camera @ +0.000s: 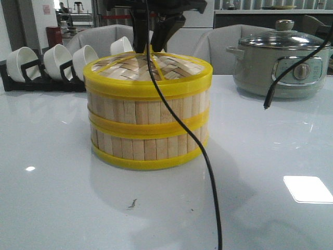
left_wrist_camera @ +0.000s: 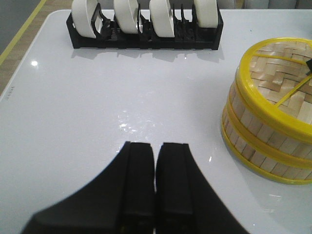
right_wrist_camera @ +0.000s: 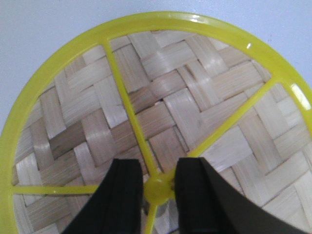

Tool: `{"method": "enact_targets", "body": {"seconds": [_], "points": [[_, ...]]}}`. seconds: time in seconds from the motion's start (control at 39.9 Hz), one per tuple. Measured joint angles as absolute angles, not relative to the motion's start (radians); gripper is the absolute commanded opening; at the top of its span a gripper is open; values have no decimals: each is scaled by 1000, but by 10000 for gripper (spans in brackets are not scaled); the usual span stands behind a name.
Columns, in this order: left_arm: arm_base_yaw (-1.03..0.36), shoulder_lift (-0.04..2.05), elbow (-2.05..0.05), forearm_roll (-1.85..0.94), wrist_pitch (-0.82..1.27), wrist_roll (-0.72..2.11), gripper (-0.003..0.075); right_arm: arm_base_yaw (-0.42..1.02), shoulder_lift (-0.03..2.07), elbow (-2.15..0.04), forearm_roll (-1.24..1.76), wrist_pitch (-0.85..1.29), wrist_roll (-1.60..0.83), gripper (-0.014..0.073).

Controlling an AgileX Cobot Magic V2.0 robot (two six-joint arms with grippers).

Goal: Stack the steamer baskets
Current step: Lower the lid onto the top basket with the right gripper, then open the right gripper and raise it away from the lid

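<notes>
Two steamer baskets stand stacked at the table's middle, the upper basket (camera: pixel 151 110) on the lower basket (camera: pixel 151 147). A woven yellow-rimmed lid (camera: pixel 148 69) lies flat on top. My right gripper (right_wrist_camera: pixel 159 165) is over the lid's centre, and its fingers press the small yellow knob (right_wrist_camera: pixel 157 190) from both sides. Only the dark wrist and fingers of that arm show above the lid in the front view. My left gripper (left_wrist_camera: pixel 157 145) is shut on nothing and hovers over bare table to the left of the stack (left_wrist_camera: pixel 258 122).
A black rack of white bowls (camera: pixel 47 62) stands at the back left. A grey electric pot (camera: pixel 281 62) with a glass lid is at the back right. A black cable (camera: pixel 208 156) hangs in front of the stack. The table's left edge (left_wrist_camera: pixel 19 63) is near the rack.
</notes>
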State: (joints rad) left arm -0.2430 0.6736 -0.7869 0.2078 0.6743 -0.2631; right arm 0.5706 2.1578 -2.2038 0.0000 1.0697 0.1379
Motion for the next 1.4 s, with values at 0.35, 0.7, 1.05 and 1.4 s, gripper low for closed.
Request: {"method": "enact_targets", "body": {"seconds": [0.35, 0.7, 1.05, 1.4], "points": [[-243, 674, -787, 208, 674, -263, 88, 571, 2158, -2204, 0, 1061, 138, 451], [-243, 674, -787, 208, 674, -263, 88, 571, 2158, -2204, 0, 1021, 136, 489], [-243, 674, -787, 208, 674, -263, 88, 514, 1995, -2076, 0, 803, 136, 488], [-243, 674, -787, 208, 674, -265, 88, 299, 1494, -1541, 0, 515, 136, 488]]}}
